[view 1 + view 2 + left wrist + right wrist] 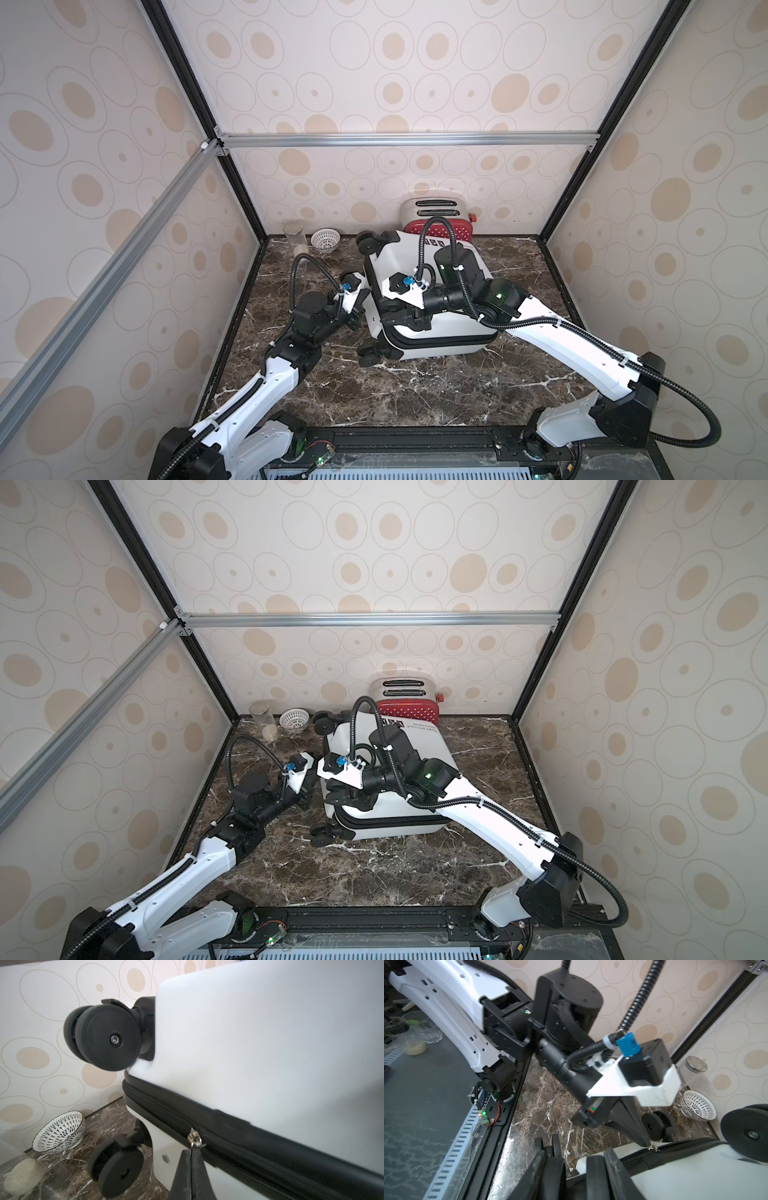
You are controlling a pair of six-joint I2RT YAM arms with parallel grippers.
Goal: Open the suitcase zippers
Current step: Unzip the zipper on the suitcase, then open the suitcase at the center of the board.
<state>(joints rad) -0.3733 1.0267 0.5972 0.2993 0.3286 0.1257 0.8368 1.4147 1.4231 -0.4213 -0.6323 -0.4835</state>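
Suitcase [440,347]: white hard shell, lying flat at the middle of the marble table [415,395], black wheels toward the left wall.
Zipper track [166,1112]: black, running round the seam between the two shells.
Pull tab [194,1140]: silvery, on the wheel-end side of the case.
Left end effector [190,1153]: jaws fully together, tips apparently pinching the pull tab.
Right end effector [576,1157]: jaws partway apart, straddling the near wheel [553,1169] corner; whether they press on it I cannot tell.
Toaster [465,230]: red with white dots, just behind the suitcase.
Bowl [325,240] and glass jar [296,237]: back left corner, side by side, apart from the case.
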